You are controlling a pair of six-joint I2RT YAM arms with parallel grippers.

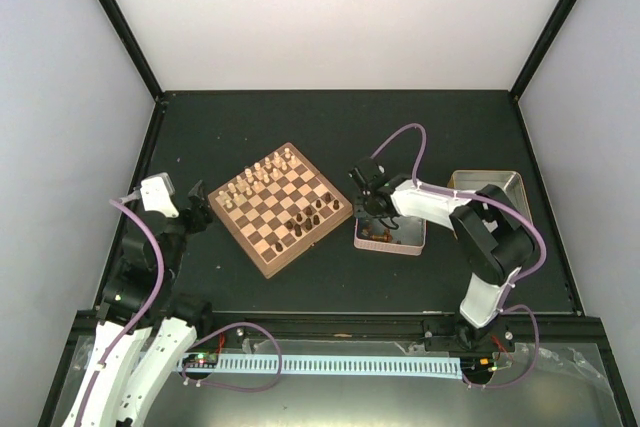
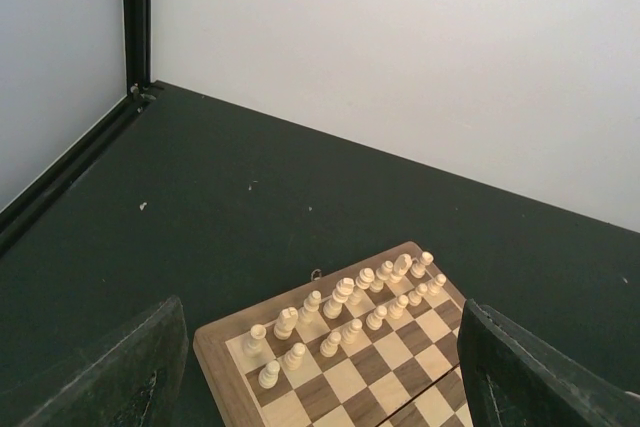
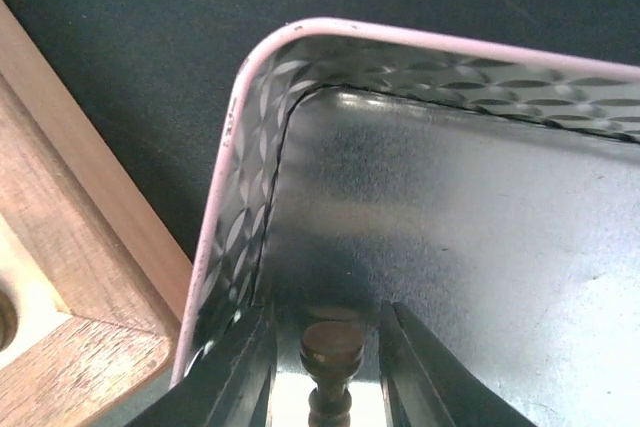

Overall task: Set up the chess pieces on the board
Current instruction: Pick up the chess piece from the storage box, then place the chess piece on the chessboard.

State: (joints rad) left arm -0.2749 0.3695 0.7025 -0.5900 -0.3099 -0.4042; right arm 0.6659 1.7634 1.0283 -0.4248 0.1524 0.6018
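Observation:
The board (image 1: 247, 244) lies left of centre on the table. Pale cream pieces (image 1: 255, 179) fill its far-left rows; several dark chess pieces (image 1: 310, 217) stand near its right corner. My right gripper (image 1: 368, 205) is down in a silvery tin (image 1: 412, 237) beside the board. In the right wrist view its fingers (image 3: 245, 367) stand on both sides of a dark piece (image 3: 332, 345) in the tin's corner (image 3: 250, 197), with a gap on each side. My left gripper (image 1: 200, 205) is open and empty, left of the board (image 2: 215, 347), facing the pale pieces (image 2: 345, 292).
A second, tan tray (image 1: 487, 187) sits at the right behind the right arm. The board's rim (image 3: 70, 207) lies close to the tin's left wall. Black frame posts and pale walls bound the table.

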